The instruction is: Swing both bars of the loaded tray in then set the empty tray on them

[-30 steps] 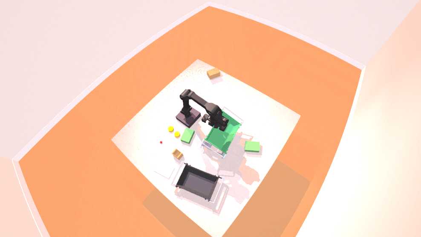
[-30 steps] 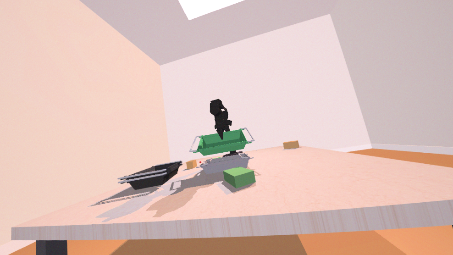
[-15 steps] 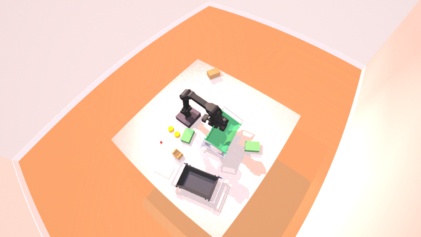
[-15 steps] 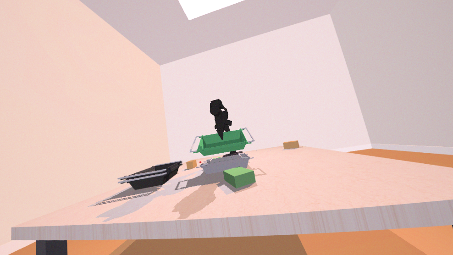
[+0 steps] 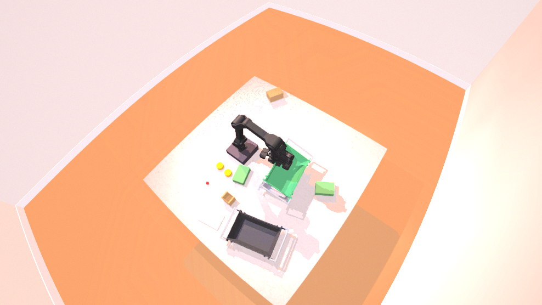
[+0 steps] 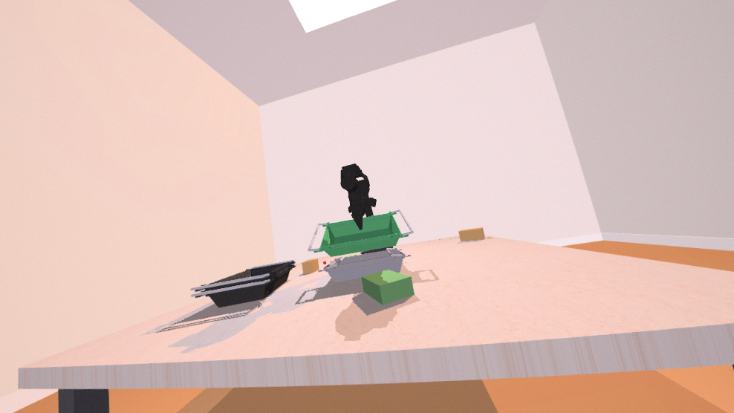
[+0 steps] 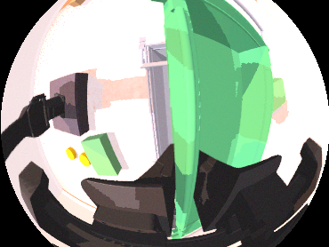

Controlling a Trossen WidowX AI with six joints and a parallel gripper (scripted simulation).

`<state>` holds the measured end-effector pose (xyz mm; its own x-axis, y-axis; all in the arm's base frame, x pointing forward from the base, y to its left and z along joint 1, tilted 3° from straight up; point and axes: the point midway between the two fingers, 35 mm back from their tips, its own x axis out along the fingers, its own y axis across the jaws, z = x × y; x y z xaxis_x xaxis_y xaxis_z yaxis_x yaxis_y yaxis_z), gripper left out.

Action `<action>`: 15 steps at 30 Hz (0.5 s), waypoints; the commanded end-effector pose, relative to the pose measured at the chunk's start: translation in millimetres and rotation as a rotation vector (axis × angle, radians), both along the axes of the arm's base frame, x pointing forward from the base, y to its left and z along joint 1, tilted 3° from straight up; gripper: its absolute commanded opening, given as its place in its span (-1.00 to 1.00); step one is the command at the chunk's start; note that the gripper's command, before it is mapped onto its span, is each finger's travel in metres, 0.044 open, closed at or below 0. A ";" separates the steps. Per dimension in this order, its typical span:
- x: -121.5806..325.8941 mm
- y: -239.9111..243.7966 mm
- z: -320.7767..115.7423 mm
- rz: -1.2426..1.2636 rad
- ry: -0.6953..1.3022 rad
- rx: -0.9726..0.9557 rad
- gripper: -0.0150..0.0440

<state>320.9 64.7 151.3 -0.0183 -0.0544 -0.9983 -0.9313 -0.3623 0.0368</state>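
Note:
My gripper [image 5: 282, 163] [image 6: 359, 224] [image 7: 178, 147] is shut on the long rim of an empty green tray [image 5: 286, 178] [image 6: 359, 238] [image 7: 219, 77]. It holds the tray just above a grey loaded tray [image 5: 271, 188] [image 6: 359, 267] [image 7: 159, 95], left end slightly lower. The green tray's own wire bars [image 6: 314, 239] stick out past its ends. The green tray covers most of the grey tray, so I cannot see the grey tray's bars or load clearly.
A black tray [image 5: 236, 228] [image 6: 241, 287] with wire bars lies toward the table's near corner. Green blocks [image 5: 325, 188] [image 6: 387, 286] [image 5: 241, 174] flank the trays. Two yellow discs [image 5: 223, 169], a red bead [image 5: 207, 183] and tan blocks [image 5: 228, 197] [image 5: 274, 94] [image 6: 471, 234] lie around. The arm base [image 5: 242, 150] is near.

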 end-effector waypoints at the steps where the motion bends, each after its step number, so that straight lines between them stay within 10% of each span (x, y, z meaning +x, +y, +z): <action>1: 2.0 0.3 -0.1 0.004 -0.026 0.007 -0.49; 15: 0.4 -0.9 -18.9 0.004 -0.026 0.007 -0.49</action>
